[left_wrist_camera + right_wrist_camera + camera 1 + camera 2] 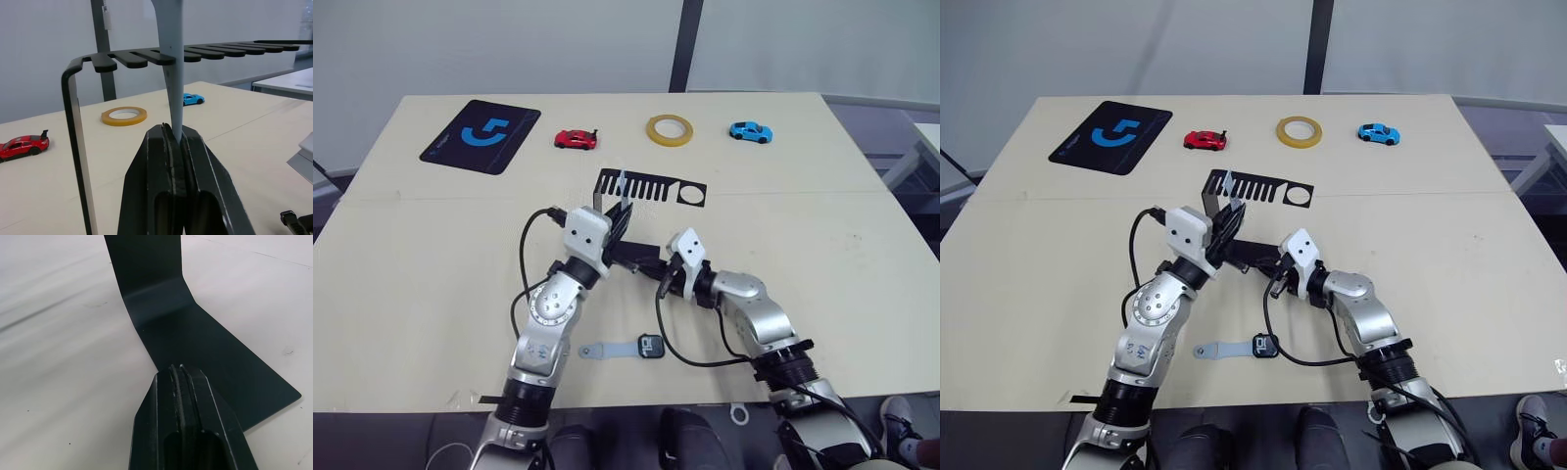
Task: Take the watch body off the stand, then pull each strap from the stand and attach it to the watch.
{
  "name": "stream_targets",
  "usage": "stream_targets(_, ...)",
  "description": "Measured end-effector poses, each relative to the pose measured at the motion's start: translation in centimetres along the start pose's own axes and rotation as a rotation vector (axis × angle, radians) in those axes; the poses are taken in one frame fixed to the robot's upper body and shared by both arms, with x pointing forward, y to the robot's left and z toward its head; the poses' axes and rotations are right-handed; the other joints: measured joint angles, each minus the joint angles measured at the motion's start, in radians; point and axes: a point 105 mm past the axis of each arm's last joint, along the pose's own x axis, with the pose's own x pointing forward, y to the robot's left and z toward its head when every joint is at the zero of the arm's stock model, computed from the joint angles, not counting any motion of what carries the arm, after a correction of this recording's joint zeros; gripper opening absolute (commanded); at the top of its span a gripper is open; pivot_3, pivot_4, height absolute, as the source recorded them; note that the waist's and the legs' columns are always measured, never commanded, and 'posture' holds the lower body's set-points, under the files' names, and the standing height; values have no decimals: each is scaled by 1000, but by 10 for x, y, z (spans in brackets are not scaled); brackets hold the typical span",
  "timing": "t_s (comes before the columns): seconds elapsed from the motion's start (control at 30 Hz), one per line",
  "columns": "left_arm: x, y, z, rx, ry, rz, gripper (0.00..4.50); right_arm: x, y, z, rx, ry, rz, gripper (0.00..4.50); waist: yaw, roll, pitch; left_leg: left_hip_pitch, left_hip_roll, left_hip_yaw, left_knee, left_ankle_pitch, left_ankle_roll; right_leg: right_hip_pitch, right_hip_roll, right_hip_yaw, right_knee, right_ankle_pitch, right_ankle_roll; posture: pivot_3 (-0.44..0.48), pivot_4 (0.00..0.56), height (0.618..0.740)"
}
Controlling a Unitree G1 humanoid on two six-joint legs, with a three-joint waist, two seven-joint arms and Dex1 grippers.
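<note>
- Mostly, your table [862, 294] is in plain sight, though the near edge is cut off behind both forearms.
- Your stand [651, 186] sits mid-table; its upright and foot are partly hidden behind the two grippers in the head views, but you see the slotted top plate with its round hole.
- Your left gripper [172, 134] reaches forward and up under that plate, wrist bent, fingers clamped together on the strap [172, 63] that hangs down through a slot.
- Your right gripper [180, 369] lies low, angled in from the right, fingers pressed together with the tips resting at the edge of the stand's flat foot; you cannot tell whether they pinch the sheet.
- Your watch body [652, 345] lies near the front edge between the arms, another strap [607, 350] already joined to its left side; its screen digits are too small to read.
</note>
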Motion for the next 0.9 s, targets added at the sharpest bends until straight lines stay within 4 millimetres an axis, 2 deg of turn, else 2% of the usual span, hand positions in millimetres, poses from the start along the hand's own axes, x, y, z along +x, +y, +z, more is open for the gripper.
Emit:
stream_targets(0.2,-25,1,-2,-49,26,-146,17,1,0,0,1,0,-1,0,-1,0,0,0,1,0,0,0,0,0,0,0,0,0,0,0,150,737)
stream_targets(0.37,-40,7,10,-107,-1,-304,17,2,0,0,5,-1,-4,0,-1,0,0,0,1,0,0,0,0,0,0,0,0,0,0,0,150,737)
stream_targets(0.53,-67,11,18,-238,56,-487,17,1,3,1,8,-12,16,0,-3,1,0,0,2,0,-1,0,0,0,0,0,0,0,0,0,150,737)
stream_targets(0.7,-89,25,29,-368,144,-640,17,-19,11,-5,7,-23,77,0,3,1,1,-2,0,-3,-1,0,0,0,0,-1,-2,0,-1,0,150,737)
stream_targets(0.83,-91,32,36,-415,166,-743,17,-56,20,-5,32,-56,120,0,12,3,2,-5,-1,-3,-1,-1,0,-1,0,-2,-6,0,1,0,150,737)
stream_targets(0.87,-90,32,37,-424,171,-781,17,-71,23,-1,47,-70,133,0,16,3,2,-5,-1,-3,-2,-1,0,-1,1,-2,-6,0,1,0,150,737)
stream_targets(0.9,-90,32,38,-432,173,-809,3,-83,26,2,66,-80,138,318,19,3,2,-5,-1,-4,-2,-1,0,-1,1,-3,-7,0,1,0,150,737)
